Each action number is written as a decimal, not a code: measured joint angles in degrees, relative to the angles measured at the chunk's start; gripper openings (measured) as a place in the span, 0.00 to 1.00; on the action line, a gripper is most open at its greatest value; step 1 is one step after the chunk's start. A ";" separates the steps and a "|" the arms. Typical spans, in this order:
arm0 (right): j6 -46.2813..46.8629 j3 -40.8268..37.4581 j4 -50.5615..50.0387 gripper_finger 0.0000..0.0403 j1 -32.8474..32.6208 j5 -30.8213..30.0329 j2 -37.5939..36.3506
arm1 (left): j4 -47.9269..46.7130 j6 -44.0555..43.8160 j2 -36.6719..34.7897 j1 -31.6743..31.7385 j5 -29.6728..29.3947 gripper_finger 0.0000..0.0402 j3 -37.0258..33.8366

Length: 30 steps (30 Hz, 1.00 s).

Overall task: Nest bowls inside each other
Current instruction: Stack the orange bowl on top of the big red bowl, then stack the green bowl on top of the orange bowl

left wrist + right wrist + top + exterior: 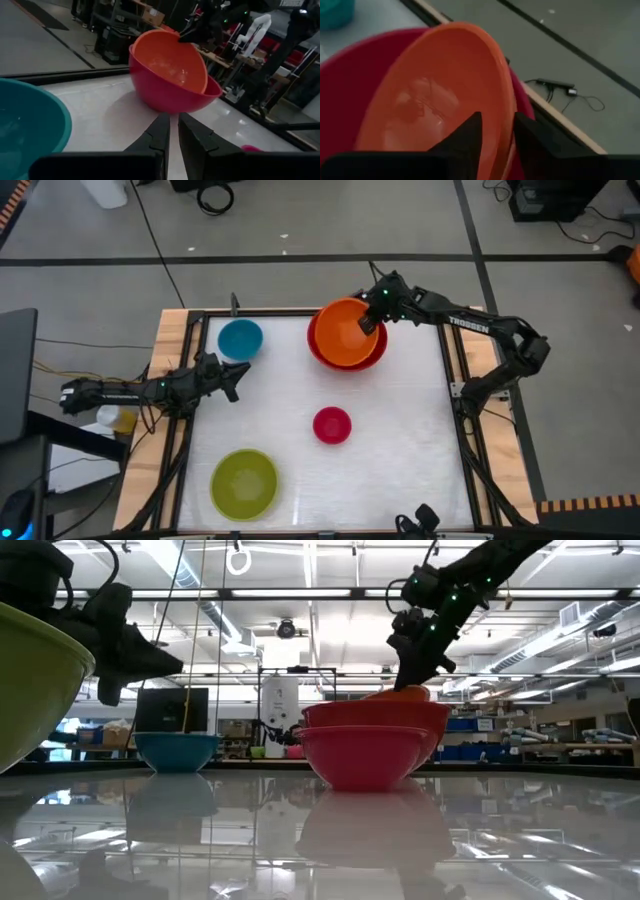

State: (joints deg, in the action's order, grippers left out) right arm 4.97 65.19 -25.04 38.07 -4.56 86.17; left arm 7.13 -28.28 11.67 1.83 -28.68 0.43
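An orange bowl sits tilted inside a larger red bowl at the far middle of the table. Its raised far rim stands above the red bowl's rim. My right gripper is open at that rim, one finger inside the orange bowl and one outside. A blue bowl, a small red bowl and a yellow-green bowl stand apart on the table. My left gripper waits by the left edge, level, its fingers nearly together on nothing. My right gripper comes slanting down from the far right, its fingers either side of the orange bowl's raised rim. I cannot tell whether either finger touches the rim. The orange bowl rests in the red bowl.
A black frame runs round the white table top. The blue bowl stands just beyond my left gripper. Open table top lies at the right, between the small red bowl and the right edge.
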 joint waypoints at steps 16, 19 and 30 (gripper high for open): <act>-3.12 -0.06 -8.04 0.33 -2.97 6.73 -0.96 | 0.51 -1.90 0.01 -1.82 0.11 0.11 0.00; -3.41 -0.06 -7.27 0.33 -4.86 5.78 -3.10 | 0.92 -3.64 0.33 -1.86 0.39 0.11 0.00; 0.16 -4.64 0.30 0.33 -18.05 5.46 -11.00 | 18.11 1.79 11.41 -16.12 3.94 0.11 5.80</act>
State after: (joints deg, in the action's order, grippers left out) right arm 5.13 60.55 -24.74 20.01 0.91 75.17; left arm 25.24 -26.49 23.09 -14.28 -24.74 6.22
